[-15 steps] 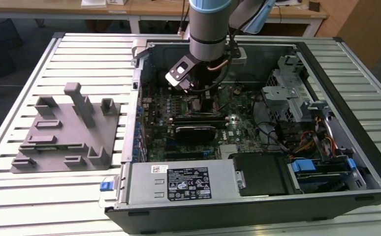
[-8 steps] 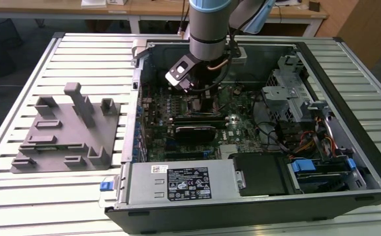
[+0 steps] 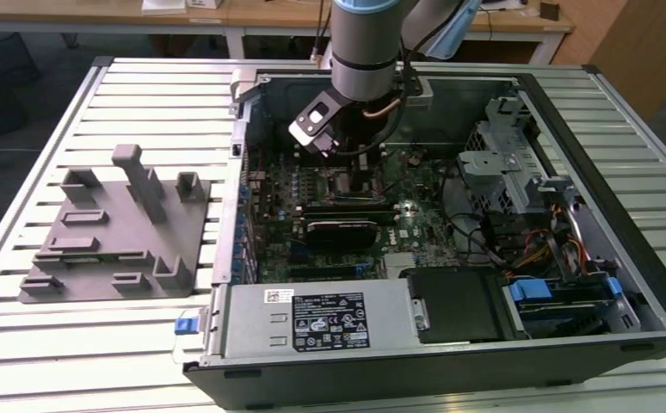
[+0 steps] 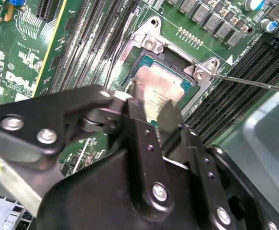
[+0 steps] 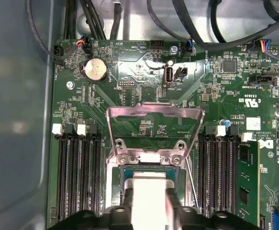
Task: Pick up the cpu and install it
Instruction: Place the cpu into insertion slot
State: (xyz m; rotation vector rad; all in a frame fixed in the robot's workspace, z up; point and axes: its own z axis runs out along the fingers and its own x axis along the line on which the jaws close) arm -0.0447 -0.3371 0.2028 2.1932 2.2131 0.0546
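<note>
- cpu, right at the gripper: faint grey print on its top, not legible.
- motherboard, out past the gripper: white silkscreen codes all over, too small to read.
- white triangle mark on the board, at the socket corner near the gripper.
- power supply, well away from the gripper: black label with white print and symbols, plus a small white sticker; neither is readable.

The cpu is pale silver, the motherboard green, the fixture grey.
</note>
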